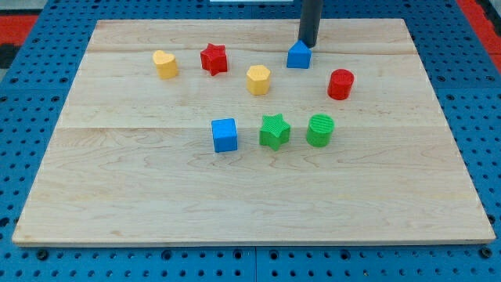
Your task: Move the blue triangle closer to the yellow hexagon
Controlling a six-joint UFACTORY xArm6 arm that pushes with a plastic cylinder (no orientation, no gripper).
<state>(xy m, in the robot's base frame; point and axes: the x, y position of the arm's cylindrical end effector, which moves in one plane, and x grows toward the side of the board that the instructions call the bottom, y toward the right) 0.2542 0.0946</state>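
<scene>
Across the wooden board [117,204], going left to right: a yellow block [165,63] of unclear shape near the view's top left, then the red star [214,59], the blue cube [225,135] lower down, and the yellow hexagon [258,79]. A green star [275,131] follows, then the blue triangle [298,56], near the view's top, slightly up and right of the hexagon, apart from it. The bare rod holds nothing; its tip [308,45] sits just behind the triangle's upper right. The push looks about to begin; it needs driving leftward and down. Rightmost: green cylinder [320,130], red cylinder [340,84].
</scene>
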